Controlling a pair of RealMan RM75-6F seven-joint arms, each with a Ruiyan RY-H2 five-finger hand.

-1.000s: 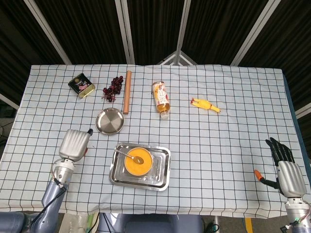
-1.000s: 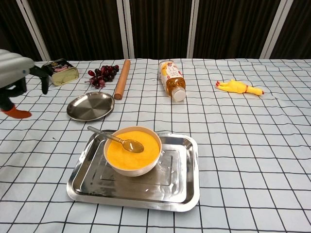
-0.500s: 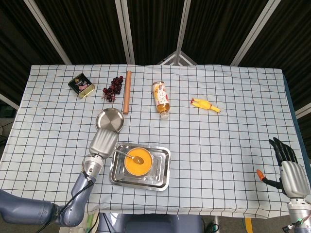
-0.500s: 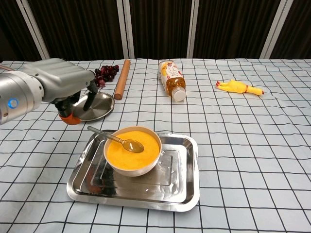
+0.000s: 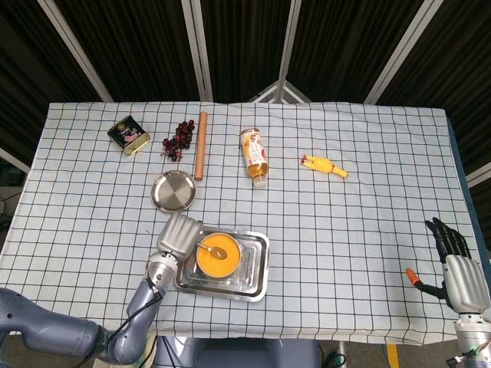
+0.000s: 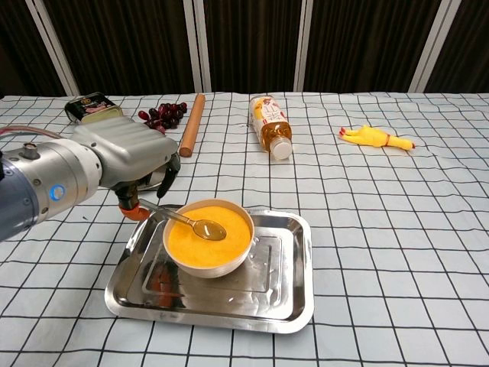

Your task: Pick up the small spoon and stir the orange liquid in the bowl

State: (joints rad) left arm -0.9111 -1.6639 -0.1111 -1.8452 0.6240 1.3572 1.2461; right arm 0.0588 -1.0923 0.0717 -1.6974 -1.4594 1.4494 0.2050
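A white bowl [image 5: 217, 256] [image 6: 208, 238] of orange liquid stands in a steel tray [image 5: 258, 280] [image 6: 294, 306] near the table's front. The small metal spoon [image 5: 205, 248] [image 6: 183, 219] leans on the bowl's left rim, its scoop on the liquid and its handle pointing left. My left hand [image 5: 178, 234] [image 6: 130, 162] hovers over the tray's left edge, fingers [image 6: 173, 170] hanging apart, with the orange thumb tip right by the handle's end. I see no grip on the spoon. My right hand [image 5: 458, 272] stays at the table's right edge, fingers spread and empty.
A round steel plate [image 5: 173, 190] [image 6: 160, 181] lies just behind my left hand. Further back lie a tin [image 5: 128, 135] [image 6: 93, 106], grapes [image 5: 179, 139] [image 6: 162, 115], a rolling pin [image 5: 201, 144] [image 6: 192, 124], a bottle on its side [image 5: 255, 156] [image 6: 270, 126] and a rubber chicken [image 5: 325, 165] [image 6: 376, 138].
My left hand has swept right from the table's left side to the tray's left edge, ending beside the spoon handle. My right hand stayed in place. Spoon and bowl have not moved.
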